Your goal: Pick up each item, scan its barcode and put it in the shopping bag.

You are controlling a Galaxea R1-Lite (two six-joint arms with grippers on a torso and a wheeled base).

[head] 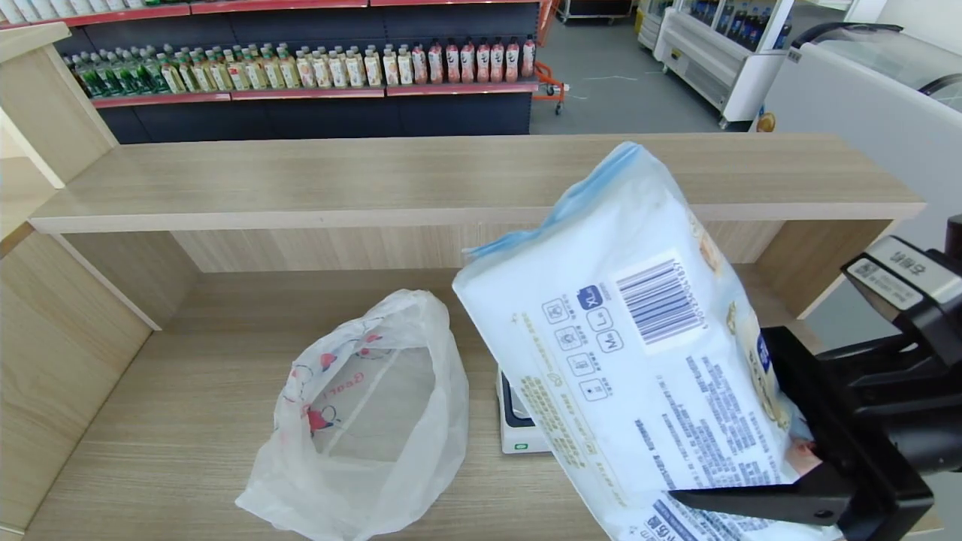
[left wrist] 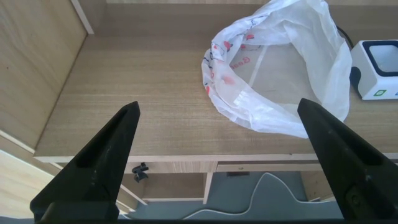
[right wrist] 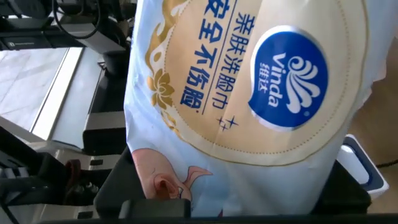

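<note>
One pack (head: 639, 338) is pinched by the right gripper (head: 733, 421) above the counter (head: 188, 421), barcode (head: 660, 300) up, bottom corner cut off. It hides most of the scanner (head: 518, 428) beside the bag (head: 368, 421); left gripper (left wrist: 219, 109) hangs spread wide near the bag.

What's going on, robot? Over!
Right pincer shut on white pack, barcode facing up, over the scanner. Left pincer open, empty. Shopping bag open beside scanner.
</note>
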